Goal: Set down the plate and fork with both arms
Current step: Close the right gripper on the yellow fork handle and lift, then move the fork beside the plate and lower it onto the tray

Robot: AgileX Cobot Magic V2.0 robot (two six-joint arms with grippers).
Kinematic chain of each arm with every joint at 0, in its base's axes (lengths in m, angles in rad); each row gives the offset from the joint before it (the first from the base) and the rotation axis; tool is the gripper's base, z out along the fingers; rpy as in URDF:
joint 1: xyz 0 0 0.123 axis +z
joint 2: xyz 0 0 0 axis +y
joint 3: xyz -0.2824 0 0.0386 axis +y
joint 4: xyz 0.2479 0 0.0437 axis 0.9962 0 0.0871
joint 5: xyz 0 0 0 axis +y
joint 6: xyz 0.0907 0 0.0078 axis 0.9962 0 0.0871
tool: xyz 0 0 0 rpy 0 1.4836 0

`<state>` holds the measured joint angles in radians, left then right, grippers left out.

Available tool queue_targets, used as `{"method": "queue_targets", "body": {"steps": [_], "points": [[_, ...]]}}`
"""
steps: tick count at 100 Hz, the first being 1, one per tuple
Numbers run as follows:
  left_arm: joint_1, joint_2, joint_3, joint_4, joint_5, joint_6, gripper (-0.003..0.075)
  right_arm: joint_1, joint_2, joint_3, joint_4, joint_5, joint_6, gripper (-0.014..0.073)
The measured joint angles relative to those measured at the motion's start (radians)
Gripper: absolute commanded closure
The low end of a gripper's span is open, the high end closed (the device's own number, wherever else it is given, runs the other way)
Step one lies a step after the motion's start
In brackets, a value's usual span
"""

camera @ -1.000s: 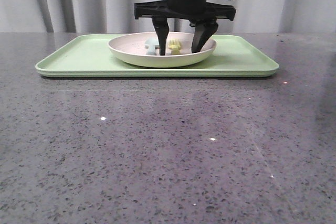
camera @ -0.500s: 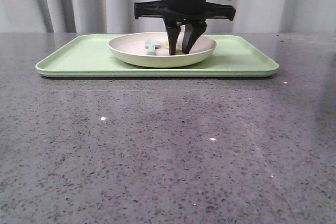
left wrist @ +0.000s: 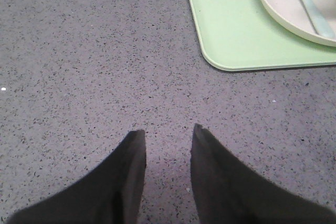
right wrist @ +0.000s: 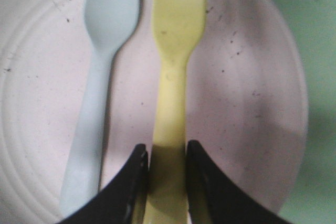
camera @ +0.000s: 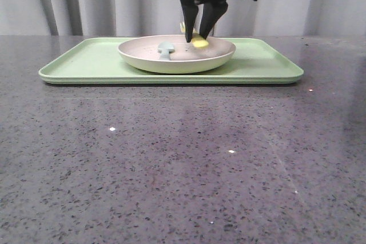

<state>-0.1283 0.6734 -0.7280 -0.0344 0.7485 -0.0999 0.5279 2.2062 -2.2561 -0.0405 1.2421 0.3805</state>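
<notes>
Front view shows the light-green tray [camera: 86, 61] carrying the plate [camera: 143, 58], with the right gripper [camera: 199, 32] just above the plate, its 2 fingers pinched tight on the fork [camera: 198, 41] handle. The fork hangs clear of the plate; the blue spoon [camera: 166, 50] lies in the plate beside it. That narrow, smooth handle looks liable to pivot or slip mid-carry. The left gripper [left wrist: 168, 135], well apart from the plate, stands slightly parted over bare table [left wrist: 79, 51], holding nothing.
</notes>
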Motion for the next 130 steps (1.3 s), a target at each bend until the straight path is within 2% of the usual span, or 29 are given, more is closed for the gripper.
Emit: {"method": "queue_targets", "body": {"steps": [77,130], "points": [[0.0,0.0,0.0,0.0,0.023,0.0,0.05,-0.157,-0.043,-0.018,-0.034,0.006,-0.003,0.0569],[0.0,0.0,0.0,0.0,0.023,0.0,0.05,-0.196,-0.045,0.11,-0.035,0.006,-0.009,0.0569]]}}
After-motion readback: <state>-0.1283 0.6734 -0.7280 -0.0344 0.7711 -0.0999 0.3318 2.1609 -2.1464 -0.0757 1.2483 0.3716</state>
